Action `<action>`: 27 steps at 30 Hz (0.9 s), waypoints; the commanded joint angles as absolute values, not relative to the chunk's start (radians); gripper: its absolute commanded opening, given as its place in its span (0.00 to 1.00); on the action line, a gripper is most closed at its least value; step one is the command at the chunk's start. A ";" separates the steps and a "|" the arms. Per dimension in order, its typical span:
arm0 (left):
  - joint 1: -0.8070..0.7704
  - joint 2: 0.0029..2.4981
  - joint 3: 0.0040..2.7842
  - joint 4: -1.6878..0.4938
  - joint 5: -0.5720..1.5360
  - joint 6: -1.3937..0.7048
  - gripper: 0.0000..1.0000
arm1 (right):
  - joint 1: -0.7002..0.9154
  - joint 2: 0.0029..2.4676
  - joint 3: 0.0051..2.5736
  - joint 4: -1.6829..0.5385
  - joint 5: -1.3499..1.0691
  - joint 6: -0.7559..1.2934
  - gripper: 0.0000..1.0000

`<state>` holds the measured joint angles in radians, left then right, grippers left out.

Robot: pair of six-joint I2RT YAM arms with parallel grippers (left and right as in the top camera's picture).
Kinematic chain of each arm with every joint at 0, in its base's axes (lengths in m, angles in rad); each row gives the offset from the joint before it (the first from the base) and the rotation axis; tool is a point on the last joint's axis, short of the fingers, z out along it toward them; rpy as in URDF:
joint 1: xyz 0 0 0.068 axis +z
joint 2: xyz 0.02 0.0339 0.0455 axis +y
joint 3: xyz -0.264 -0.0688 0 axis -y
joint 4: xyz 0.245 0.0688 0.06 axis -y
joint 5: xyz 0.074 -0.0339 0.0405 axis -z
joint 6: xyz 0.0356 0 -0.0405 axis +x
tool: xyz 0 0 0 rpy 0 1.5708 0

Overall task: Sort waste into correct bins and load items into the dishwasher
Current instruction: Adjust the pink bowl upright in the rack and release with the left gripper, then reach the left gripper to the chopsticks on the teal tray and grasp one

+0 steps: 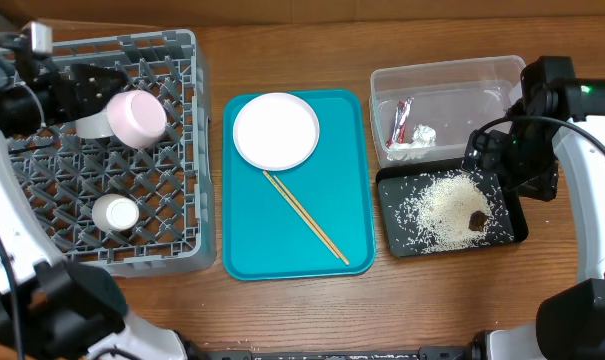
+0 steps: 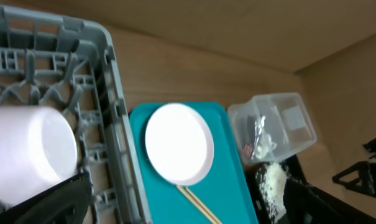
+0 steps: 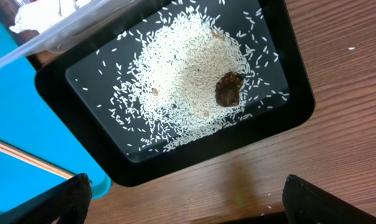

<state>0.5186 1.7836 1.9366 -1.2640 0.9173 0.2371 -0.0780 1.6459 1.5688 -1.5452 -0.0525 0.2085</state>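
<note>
The grey dish rack [image 1: 172, 200] holds a pinkish bowl [image 1: 135, 117] on its side, a pale grey bowl [image 1: 90, 126] partly hidden behind it, and a small white cup [image 1: 115, 213]. My left gripper [image 1: 87, 95] is open over the rack's back, with the bowl [image 2: 29, 152] beside its left finger. The white plate [image 1: 275, 131] and chopsticks [image 1: 304, 215] lie on the teal tray [image 1: 352, 180]. The clear tub [image 1: 452, 80] holds the wrapper [image 1: 400, 120] and napkin [image 1: 419, 136]. The black tray [image 1: 397, 235] holds rice [image 3: 188, 74] and a brown scrap [image 3: 228, 89]. My right gripper [image 3: 184, 199] is open and empty above the black tray.
The rack, teal tray and two bins stand side by side on a wooden table [image 1: 282, 310]. A few rice grains [image 3: 352, 48] lie loose on the wood right of the black tray. The right arm [image 1: 592, 160] hangs over the table's right side.
</note>
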 commanded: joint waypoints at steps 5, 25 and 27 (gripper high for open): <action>0.241 1.707 1.944 -1.388 0.441 -0.028 1.00 | -0.081 1.638 1.573 -1.547 -0.057 0.210 1.00; -0.445 1.730 1.414 -1.129 0.077 -0.854 1.00 | -0.081 1.638 1.573 -1.547 -0.057 0.210 1.00; -0.478 1.730 1.335 -1.090 0.041 -0.912 0.98 | -0.081 1.638 1.573 -1.547 -0.057 0.210 1.00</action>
